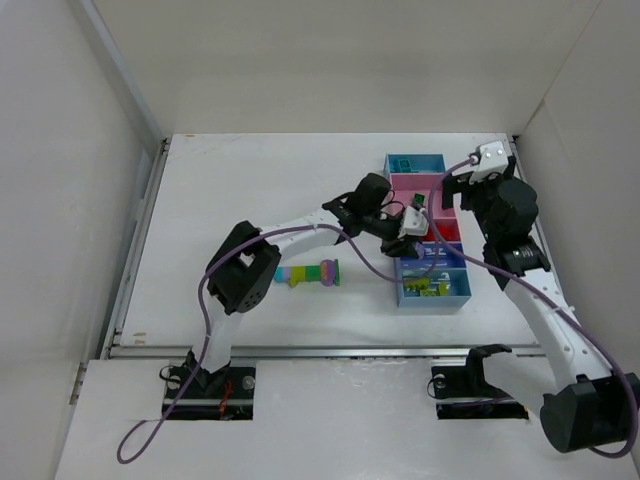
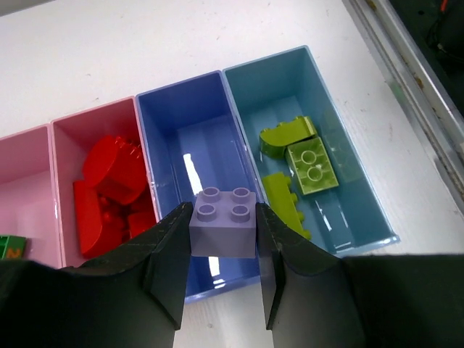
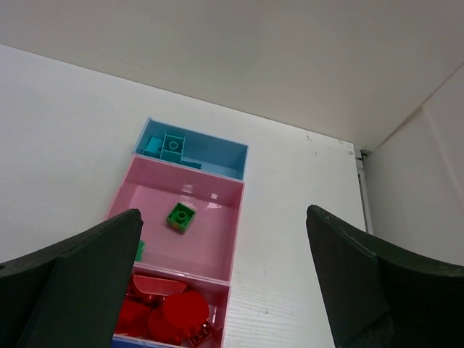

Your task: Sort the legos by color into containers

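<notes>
Five joined bins run beside the tabletop's right edge. Left gripper clamps a purple brick over the darker blue bin; right gripper gapes wide, empty, above a pink bin.

White arms with black joints; purple cables; flat black fingers.

Robotics lab test cell: white bench boxed in by plain white panels, two cabled arms bolted on.
</notes>
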Controlling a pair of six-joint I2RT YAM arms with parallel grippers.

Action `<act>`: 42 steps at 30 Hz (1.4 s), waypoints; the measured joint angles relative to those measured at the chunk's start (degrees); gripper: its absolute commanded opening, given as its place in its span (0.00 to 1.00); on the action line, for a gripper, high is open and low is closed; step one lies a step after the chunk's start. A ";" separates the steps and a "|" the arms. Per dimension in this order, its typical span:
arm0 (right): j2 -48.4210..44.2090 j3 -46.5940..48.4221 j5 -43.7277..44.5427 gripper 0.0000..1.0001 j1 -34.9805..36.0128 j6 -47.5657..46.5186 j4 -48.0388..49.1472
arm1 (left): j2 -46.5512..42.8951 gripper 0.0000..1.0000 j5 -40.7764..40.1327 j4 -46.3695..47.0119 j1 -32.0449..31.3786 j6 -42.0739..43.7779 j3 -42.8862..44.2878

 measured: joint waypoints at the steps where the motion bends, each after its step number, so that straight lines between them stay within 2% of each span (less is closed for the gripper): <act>1: -0.94 -0.48 0.22 1.00 0.00 0.31 0.09 | 0.07 0.02 -0.79 0.50 -0.31 -0.07 -0.28; 4: -3.63 -1.81 0.63 1.00 0.00 0.85 -0.04 | 0.33 0.20 -3.50 1.44 -0.57 -0.24 -1.25; 7: -5.62 -2.29 0.70 1.00 0.00 0.96 0.00 | 1.27 0.30 -6.12 1.84 -0.55 -0.63 -1.57; 10: -6.62 -2.29 0.39 1.00 0.00 0.90 0.04 | 2.38 0.48 -8.07 1.75 -0.59 -0.87 -1.49; 11: -6.78 -2.29 0.15 1.00 0.00 0.87 0.07 | 2.69 0.56 -8.52 1.46 -0.70 -0.79 -1.40; 12: -6.82 -2.29 -0.07 1.00 0.00 0.81 0.07 | 3.04 0.71 -8.90 0.72 -0.85 -0.44 -1.14; 16: -6.80 -2.29 -0.92 1.00 0.00 -0.35 0.00 | 4.00 1.00 -11.02 -2.43 -1.81 2.36 1.29; 22: -6.54 -2.19 -2.54 1.00 0.00 -1.79 -0.07 | 3.72 1.00 -15.54 -3.23 -3.28 3.23 2.84; 26: -6.12 -1.33 -4.15 1.00 0.00 -2.25 -0.39 | 2.58 1.00 -20.48 -1.40 -2.99 -0.31 2.89; 29: -5.31 0.68 -5.70 1.00 0.00 -3.23 -0.50 | 0.24 1.00 -25.53 -0.17 -0.83 -5.11 3.32; 32: -3.52 3.28 -8.00 1.00 0.00 -3.98 -0.42 | -3.52 1.00 -34.03 1.86 2.47 -11.65 4.13; 35: 0.13 6.56 -11.52 1.00 0.00 -4.72 -0.31 | -8.33 0.96 -39.95 1.77 6.05 -12.35 4.37; 37: 2.93 8.59 -14.58 1.00 0.00 -4.70 -0.20 | -12.63 0.90 -42.95 1.38 8.28 -9.86 2.19; 42: 9.49 11.10 -18.69 1.00 2.60 -4.68 -0.04 | -26.38 0.89 -45.31 -4.37 16.04 -1.90 -11.65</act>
